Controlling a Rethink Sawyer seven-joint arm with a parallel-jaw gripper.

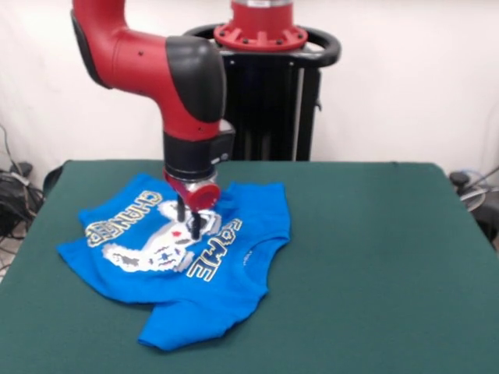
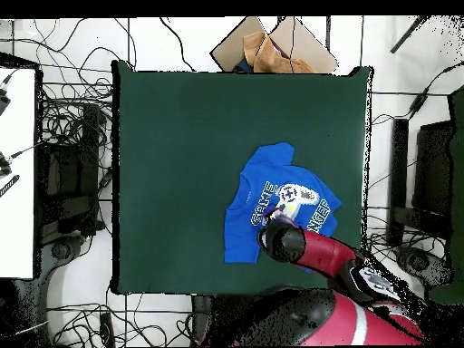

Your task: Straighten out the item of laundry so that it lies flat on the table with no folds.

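The blue T-shirt (image 1: 195, 300) is seen lying on the green table (image 1: 374, 257), toward the left half in the front view and close to the far edge. It is not flat: the body is bunched, one sleeve or hem corner is pushed out toward the camera, but the right edge lies mostly flat beside the neckline. The lettering can be read even though it is turned away from the camera: "GAME" in yellow-white outlined letters runs beside the collar, and "CHANGER" curves along the far left side. Between the two words, the white-grey pixel controller print is partly creased.

The red and black arm (image 1: 156, 62) is brought down from above, and the gripper (image 1: 192, 224) is pressed onto the print near the middle of the shirt. Its dark fingers are held wide open, right at the cloth; no fabric is pinched between them.

From overhead, the shirt (image 2: 272, 195) is placed right of the table's centre, with the arm's wrist covering its lower part.
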